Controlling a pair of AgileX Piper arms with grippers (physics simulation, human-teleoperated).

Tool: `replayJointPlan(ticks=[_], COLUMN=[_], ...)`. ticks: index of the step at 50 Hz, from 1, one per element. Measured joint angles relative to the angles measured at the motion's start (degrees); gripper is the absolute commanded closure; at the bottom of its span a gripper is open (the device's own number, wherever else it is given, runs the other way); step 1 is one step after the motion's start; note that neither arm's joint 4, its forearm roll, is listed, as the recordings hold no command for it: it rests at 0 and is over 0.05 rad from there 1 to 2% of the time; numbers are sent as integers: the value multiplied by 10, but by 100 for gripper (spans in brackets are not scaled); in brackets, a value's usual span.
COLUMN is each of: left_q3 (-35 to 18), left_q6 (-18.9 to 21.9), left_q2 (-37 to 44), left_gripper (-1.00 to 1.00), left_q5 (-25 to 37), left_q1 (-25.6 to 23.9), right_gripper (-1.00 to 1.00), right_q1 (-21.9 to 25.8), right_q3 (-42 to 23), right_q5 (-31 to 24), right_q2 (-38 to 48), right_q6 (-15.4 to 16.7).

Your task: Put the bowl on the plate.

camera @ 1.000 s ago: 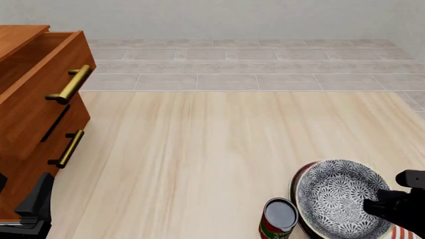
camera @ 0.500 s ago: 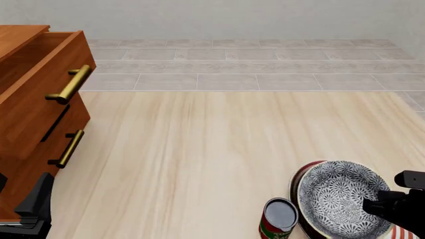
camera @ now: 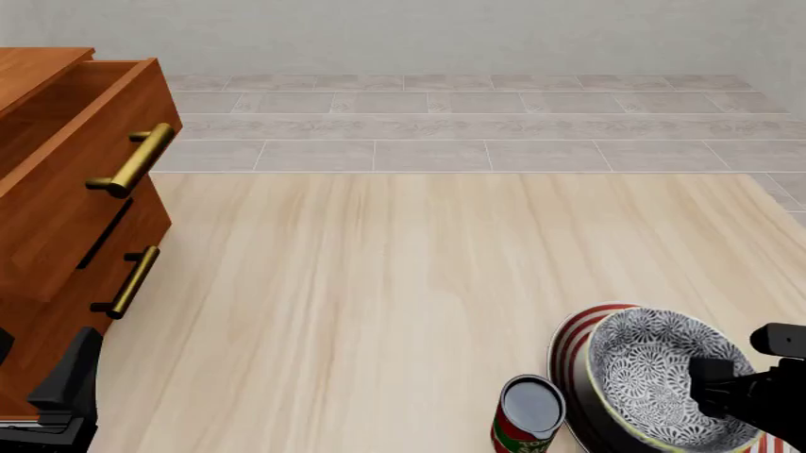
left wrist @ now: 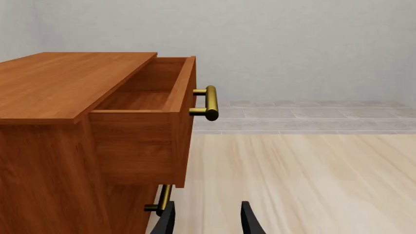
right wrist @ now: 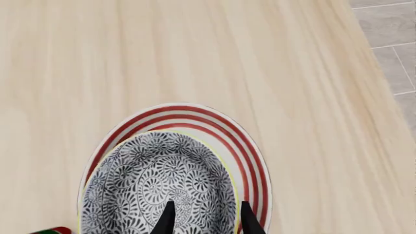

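Placement step. The right tool [right wrist: 204, 219] has released the bowl's rim, fingers wide, directly over the plate [right wrist: 250, 161]. Bowl looks tilted; contact unclear. Next: move the right tool away. Left tool [left wrist: 206, 222] waits, jaws apart.

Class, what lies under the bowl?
The plate lies under the bowl; its red-ringed rim shows beyond the bowl. Its middle is covered, and whether they touch cannot be told.

High front view; two wrist close-ups
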State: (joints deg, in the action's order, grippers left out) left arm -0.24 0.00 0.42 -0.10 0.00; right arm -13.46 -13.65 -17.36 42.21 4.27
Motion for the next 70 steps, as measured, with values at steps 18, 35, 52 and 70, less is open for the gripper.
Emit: replayJointPlan(ticks=[18, 35, 52, 70], left_q3=[0, 0, 0, 0], left_q6=[0, 0, 0, 0], left_q2=[0, 0, 0, 0], left_gripper=[-100, -100, -100, -100], left_q5=[0, 0, 0, 0], left_q1=[0, 0, 0, 0], right_gripper=[-100, -100, -100, -100], right_q1=[-13, -17, -5, 32], right_q3=[-23, -88, -170, -255], right_q5=[-18, -87, -158, -210], right_q2=[-8, -49, -81, -94], right_q6=[12, 32, 56, 78])
